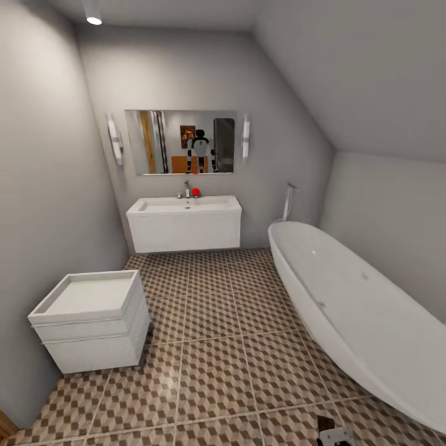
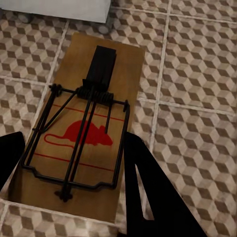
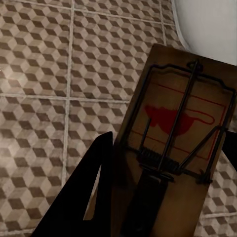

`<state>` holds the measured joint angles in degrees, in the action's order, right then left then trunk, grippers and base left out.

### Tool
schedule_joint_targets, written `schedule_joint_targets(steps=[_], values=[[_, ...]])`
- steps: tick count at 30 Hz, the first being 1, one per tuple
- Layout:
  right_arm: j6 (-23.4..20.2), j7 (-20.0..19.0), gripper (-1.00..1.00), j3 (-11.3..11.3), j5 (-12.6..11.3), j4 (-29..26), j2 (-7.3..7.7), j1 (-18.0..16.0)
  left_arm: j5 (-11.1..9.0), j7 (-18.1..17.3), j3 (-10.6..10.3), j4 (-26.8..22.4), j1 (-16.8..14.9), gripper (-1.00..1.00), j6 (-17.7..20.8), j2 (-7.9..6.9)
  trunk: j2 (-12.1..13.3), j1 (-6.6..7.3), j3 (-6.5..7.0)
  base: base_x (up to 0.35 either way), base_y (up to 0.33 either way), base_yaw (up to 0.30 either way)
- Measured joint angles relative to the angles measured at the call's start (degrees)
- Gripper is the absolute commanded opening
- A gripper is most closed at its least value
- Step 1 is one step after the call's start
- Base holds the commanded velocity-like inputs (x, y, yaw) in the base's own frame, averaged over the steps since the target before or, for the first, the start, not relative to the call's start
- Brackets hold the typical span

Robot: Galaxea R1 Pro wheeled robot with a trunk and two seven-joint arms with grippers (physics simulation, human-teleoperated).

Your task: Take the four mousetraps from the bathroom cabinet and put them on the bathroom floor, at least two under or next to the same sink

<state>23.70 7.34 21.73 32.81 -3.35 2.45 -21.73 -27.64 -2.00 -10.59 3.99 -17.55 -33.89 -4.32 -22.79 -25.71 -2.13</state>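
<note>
A tan mousetrap (image 2: pixel 98 123) with dark wire and a red mouse print sits between the black fingers (image 2: pixel 148 197) of my left gripper (image 2: pixel 74 148), which is shut on it, above the cube-patterned bathroom floor (image 2: pixel 192 74). My right gripper (image 3: pixel 168 143) is shut on a second mousetrap (image 3: pixel 182 123), with one black finger (image 3: pixel 84 197) showing on each side of the board. In the head view the bathroom floor (image 1: pixel 217 347) stretches ahead to a white wall-hung sink (image 1: pixel 186 204). A dark corner (image 1: pixel 326 425) at that view's lower edge may be the right-hand trap.
A long white bathtub (image 1: pixel 359 303) runs along the right side. A white drawer unit (image 1: pixel 93 322) stands on the floor at the left wall. A mirror (image 1: pixel 179 141) hangs over the sink, with a small red object (image 1: pixel 196 192) by the tap. An orange-brown wooden edge (image 1: pixel 5 427) shows at the near left corner.
</note>
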Motion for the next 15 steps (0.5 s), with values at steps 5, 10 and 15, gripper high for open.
schedule_joint_targets(steps=[5,10,15], values=[[0.0,0.01,-1.0,-0.01,0.0,0.01,0.0,-0.01,-0.01,0.0,0.0,-0.01,0.01,-1.0,0.09,0.06,0.0,0.0,0.0,0.323,-0.069,0.27],[0.0,0.01,-1.0,0.0,0.01,0.0,0.0,0.0,0.0,0.02,0.0,0.01,0.0,-1.0,0.1,0.08,0.0,0.0,0.0,0.323,-0.092,0.142],[0.0,0.01,-1.0,0.0,0.0,-0.01,0.0,0.01,0.0,0.03,-0.05,0.02,-0.01,-1.0,0.11,0.08,0.0,0.0,0.0,0.322,-0.139,0.015]])
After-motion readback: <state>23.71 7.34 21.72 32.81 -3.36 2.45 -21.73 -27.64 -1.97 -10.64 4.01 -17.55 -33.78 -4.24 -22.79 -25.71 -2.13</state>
